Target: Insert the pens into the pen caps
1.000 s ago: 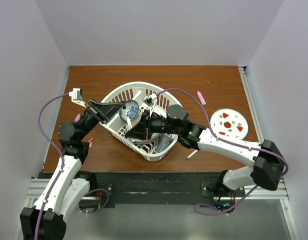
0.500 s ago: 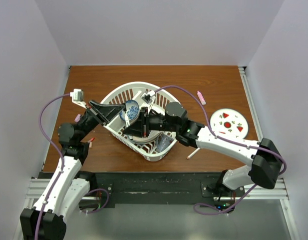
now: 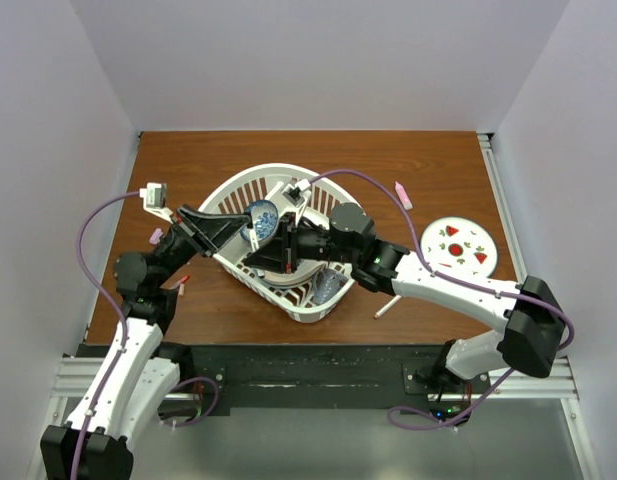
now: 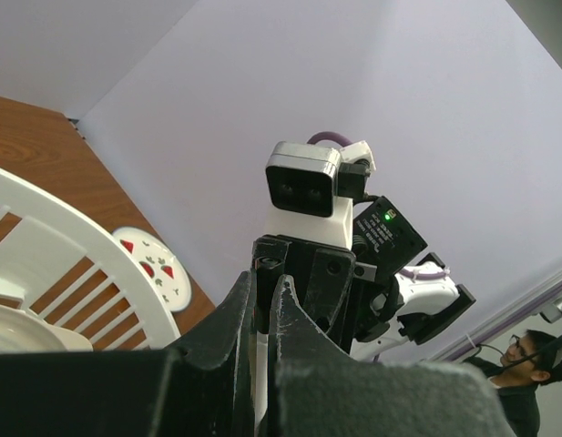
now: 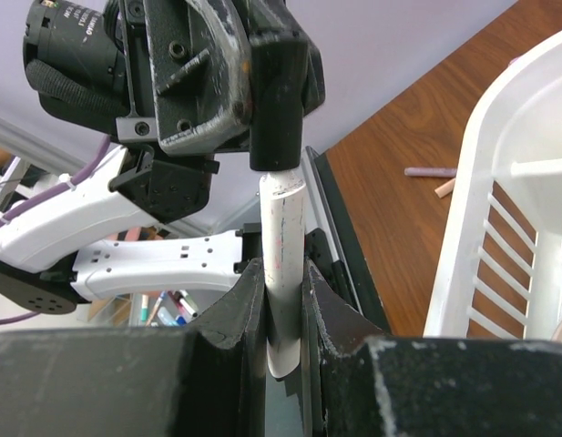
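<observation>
Wooden table point(image 3: 408, 165) bears white basket point(image 3: 250, 172) holding bowl point(image 3: 261, 216); right tool point(image 5: 282, 273) clamps pen point(image 5: 285, 223).

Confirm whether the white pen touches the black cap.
Touching: the right wrist view shows the white pen meeting the mouth of the black cap, with no gap.

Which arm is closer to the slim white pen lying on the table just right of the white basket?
Right. The right arm passes right beside the slim white pen; the left arm stands beyond the white slatted plastic basket, on its other side.
</observation>
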Controlling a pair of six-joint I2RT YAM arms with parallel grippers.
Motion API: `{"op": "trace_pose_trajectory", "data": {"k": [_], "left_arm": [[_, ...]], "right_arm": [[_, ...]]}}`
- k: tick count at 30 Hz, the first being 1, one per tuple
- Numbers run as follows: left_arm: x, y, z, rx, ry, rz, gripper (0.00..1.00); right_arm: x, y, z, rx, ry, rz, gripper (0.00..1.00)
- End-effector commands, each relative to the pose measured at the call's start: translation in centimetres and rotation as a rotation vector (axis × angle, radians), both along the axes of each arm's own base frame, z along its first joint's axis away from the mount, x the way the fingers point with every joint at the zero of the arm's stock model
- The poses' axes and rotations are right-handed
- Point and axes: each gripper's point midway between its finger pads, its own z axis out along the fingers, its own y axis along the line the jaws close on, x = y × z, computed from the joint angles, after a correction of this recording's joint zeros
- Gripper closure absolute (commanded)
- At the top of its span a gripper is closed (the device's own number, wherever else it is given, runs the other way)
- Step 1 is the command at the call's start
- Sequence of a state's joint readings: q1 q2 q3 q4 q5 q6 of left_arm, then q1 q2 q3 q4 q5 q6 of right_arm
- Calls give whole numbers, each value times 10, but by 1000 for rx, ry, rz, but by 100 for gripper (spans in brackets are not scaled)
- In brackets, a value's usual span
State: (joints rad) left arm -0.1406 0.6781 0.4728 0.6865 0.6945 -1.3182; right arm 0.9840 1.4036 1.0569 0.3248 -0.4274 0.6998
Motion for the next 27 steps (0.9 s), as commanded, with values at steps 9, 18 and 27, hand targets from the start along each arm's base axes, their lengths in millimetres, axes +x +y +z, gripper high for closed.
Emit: {"op": "trace_pose_trajectory", "data": {"k": [9,18,27], "left_arm": [[-13,-7,-10,117,-53,-39,100],[-43,-9,28,133,-225,-84,27],[-54,-12,49,195,-353,-105,21]], "right_arm": [[35,8,36,-22,-133,-137,100],[23,-7,43,-24,-220,-105,100],[-20,-38,46,22,-234,11,100]]}}
